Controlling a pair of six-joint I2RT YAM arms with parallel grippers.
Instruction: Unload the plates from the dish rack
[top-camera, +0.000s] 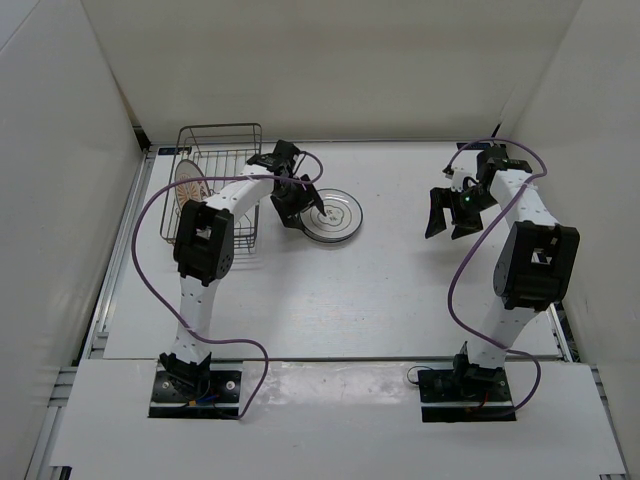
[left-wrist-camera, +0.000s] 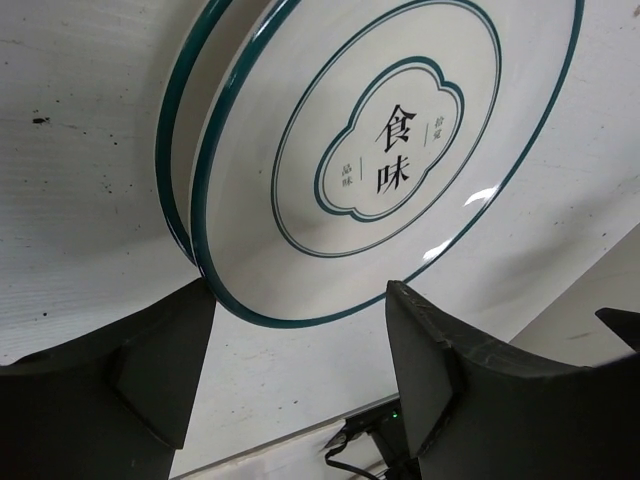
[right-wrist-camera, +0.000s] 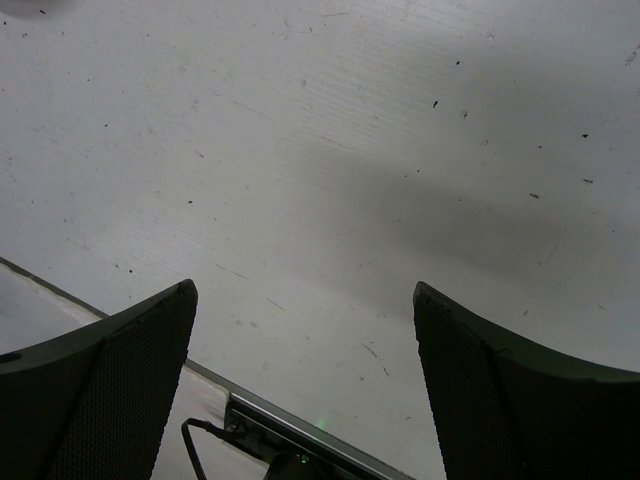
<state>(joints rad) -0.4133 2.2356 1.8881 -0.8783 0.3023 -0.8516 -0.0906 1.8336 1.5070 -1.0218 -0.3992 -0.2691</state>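
Overhead, the rack (top-camera: 215, 185) sits at 10 o'clock on the table (top-camera: 390, 300). An orange-brown plate (top-camera: 186, 188) stands on edge inside it, against its 9 o'clock side. Out of the rack, at its 3 o'clock and well apart from the wire, ringed plates (top-camera: 335, 215) lie flat on the table. The left claw (top-camera: 298, 212) hangs at the 9 o'clock rim of those plates, with its arm reaching past the rack's 3 o'clock side. The right claw (top-camera: 450, 222) hovers at 2 o'clock over bare table, well apart from every plate, with its fingers spread.

From the left wrist, two plates show, stacked. The top plate (left-wrist-camera: 400, 150) has dark green rings and black characters in its centre, and the rim of the lower plate (left-wrist-camera: 172, 140) peeks out at 9 o'clock. Both lie flat on the table (left-wrist-camera: 80, 200). The left claw (left-wrist-camera: 300, 298) stands apart, holding nothing. The top plate's near rim dips between the fingers (left-wrist-camera: 150, 370). Whether the 9 o'clock tip touches that rim I cannot tell.

From the right wrist, the right claw (right-wrist-camera: 304, 290) is spread wide with nothing between its fingers (right-wrist-camera: 500, 400). Only speckled table (right-wrist-camera: 350, 150) lies below.
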